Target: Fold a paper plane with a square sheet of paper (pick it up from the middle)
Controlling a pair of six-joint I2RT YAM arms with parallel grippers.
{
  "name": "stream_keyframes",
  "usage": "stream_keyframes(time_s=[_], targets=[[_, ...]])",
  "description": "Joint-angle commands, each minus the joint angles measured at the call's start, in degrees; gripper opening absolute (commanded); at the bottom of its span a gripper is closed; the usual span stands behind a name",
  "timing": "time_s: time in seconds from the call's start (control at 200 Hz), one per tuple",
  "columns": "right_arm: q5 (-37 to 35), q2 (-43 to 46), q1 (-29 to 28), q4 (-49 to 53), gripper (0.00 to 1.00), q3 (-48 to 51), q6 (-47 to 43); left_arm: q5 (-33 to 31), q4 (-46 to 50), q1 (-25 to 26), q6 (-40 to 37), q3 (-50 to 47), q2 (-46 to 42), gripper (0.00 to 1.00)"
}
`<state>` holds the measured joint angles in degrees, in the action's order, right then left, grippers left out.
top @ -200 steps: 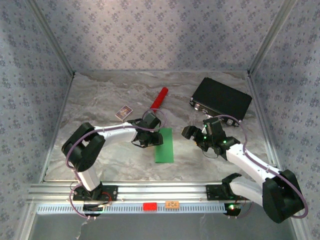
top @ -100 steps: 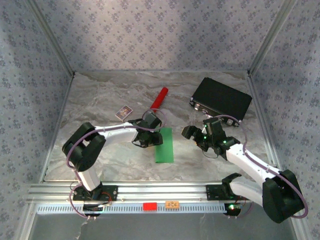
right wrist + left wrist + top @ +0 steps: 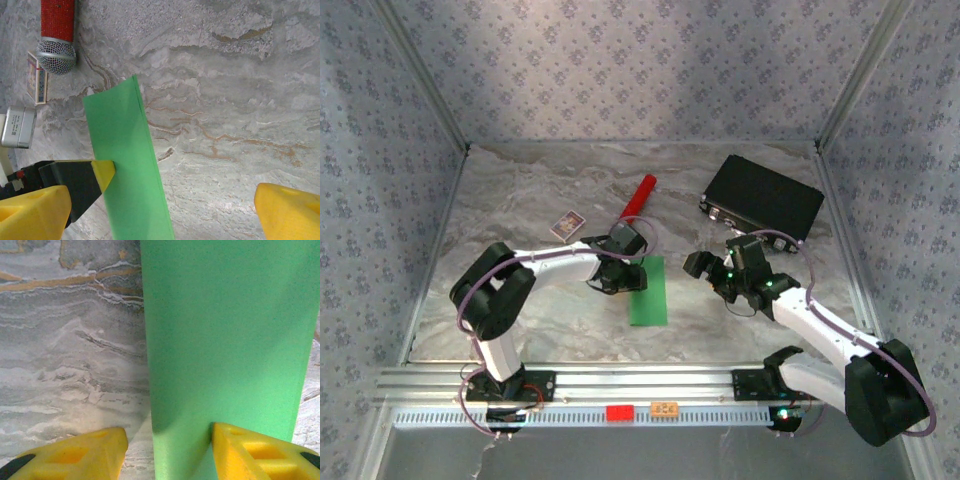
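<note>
The square sheet of paper [image 3: 648,290] is bright green and lies flat on the marble table, folded into a long narrow rectangle rather than a paper plane. My left gripper [image 3: 621,272] is low at its upper left edge. In the left wrist view the left gripper [image 3: 167,442] stands open astride the paper [image 3: 225,340]: one yellow fingertip [image 3: 250,450] rests on the green, the other on bare table. My right gripper [image 3: 705,268] hovers wide open just right of the sheet, and in its own view the right gripper [image 3: 160,215] has the paper [image 3: 125,165] between its spread fingers.
A red microphone [image 3: 640,196] lies behind the sheet, a small printed card [image 3: 568,225] to its left. A black case [image 3: 763,198] sits at the back right. Patterned walls close in the table on three sides.
My left gripper has stayed at the paper's edge. The sheet and the right arm have stayed put.
</note>
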<state>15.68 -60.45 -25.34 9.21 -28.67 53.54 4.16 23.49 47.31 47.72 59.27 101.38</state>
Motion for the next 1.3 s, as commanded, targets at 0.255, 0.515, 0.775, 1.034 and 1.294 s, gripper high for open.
stream_keyframes(time_s=[0.255, 0.515, 0.775, 1.034, 1.294], targets=[[-0.46, 0.24, -0.37, 1.63, 0.97, -1.43, -0.17, -4.23, 0.14, -0.97, -0.01, -2.03, 4.13, 0.52], [-0.58, 0.06, -0.7, 2.03, 0.97, -2.05, -0.87, -3.04, -0.98, -1.13, -0.43, -2.2, 4.74, 0.53], [-0.66, -0.29, -0.89, 1.86, 0.96, -1.92, -0.73, -2.42, -0.77, -1.01, -1.99, -1.35, 5.8, 0.53], [-0.51, -0.88, -0.95, 1.42, 0.97, -1.83, -0.64, -2.41, -1.02, -0.96, -1.72, -1.0, 6.28, 0.53], [0.43, -1.23, -1.21, 0.22, 0.95, -1.66, -1.06, -2.83, -0.74, -0.93, -1.29, -1.26, 6.28, 0.53]])
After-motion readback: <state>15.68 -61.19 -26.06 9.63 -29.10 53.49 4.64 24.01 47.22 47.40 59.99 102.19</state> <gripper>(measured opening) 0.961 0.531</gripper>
